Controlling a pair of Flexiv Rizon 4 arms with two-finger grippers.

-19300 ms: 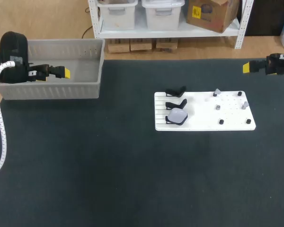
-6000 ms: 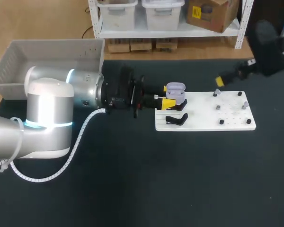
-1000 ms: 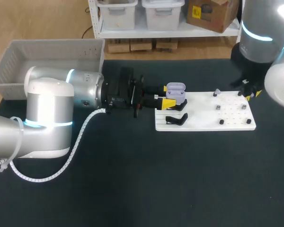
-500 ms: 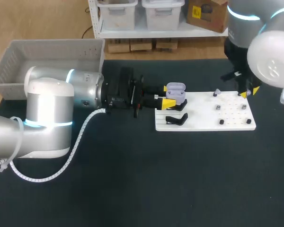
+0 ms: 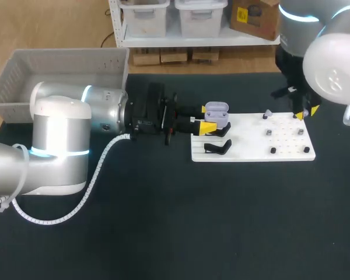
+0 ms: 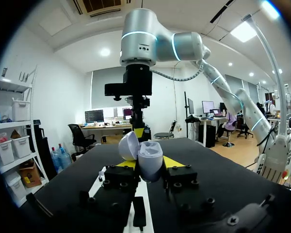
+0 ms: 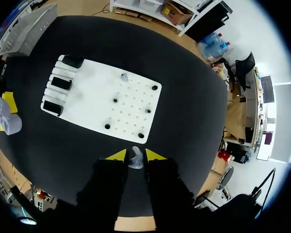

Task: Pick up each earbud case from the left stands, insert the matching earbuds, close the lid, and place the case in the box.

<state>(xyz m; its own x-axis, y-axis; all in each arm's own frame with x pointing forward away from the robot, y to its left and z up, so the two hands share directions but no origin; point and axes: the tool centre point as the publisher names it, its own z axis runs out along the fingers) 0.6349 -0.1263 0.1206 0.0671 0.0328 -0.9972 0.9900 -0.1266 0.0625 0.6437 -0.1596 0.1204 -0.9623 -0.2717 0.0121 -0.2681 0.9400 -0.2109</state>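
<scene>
The white flat board [image 5: 251, 149] lay right of centre on the black table [image 5: 163, 233]; the grey plastic bin [image 5: 70, 64] stood far left.

Even light from overhead fills my table [image 5: 163, 221]; its dark top soaks it up, while the white board [image 5: 251, 153] stands out bright. The pale shells of my left arm [image 5: 58, 125] and right arm [image 5: 335, 64] carry soft highlights. In the right wrist view my right gripper [image 7: 135, 155] is dark save its yellow tips.

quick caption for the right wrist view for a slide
Right gripper shut on a grey earbud, the white board ahead of it.
</scene>
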